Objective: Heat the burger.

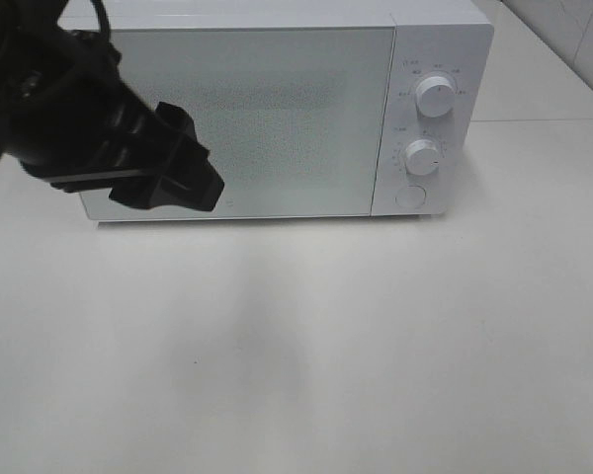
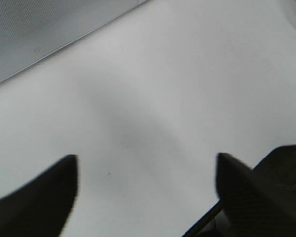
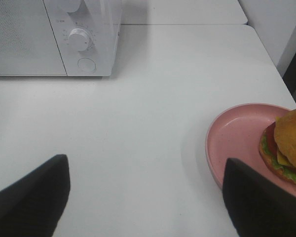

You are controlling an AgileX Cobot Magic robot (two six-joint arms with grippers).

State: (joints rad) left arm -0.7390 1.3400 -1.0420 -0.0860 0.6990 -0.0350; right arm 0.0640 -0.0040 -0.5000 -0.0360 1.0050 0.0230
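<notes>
Microwave (image 1: 247,118) door closed at far bench (image 1: 306,346); burger (image 3: 288,145) on pink plate (image 3: 237,143) right of it; left gripper (image 2: 145,192) and right gripper (image 3: 145,197) both spread, empty.

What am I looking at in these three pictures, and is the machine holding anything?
It is a robot with two arms. One camera looks down from above: you see a white microwave, door shut, on a white table, with the left arm's black hand in front of it. The other two cameras ride on the wrists. The left hand is open over bare table. The right hand is open too, near a pink plate carrying a burger. Neither hand holds anything.
</notes>
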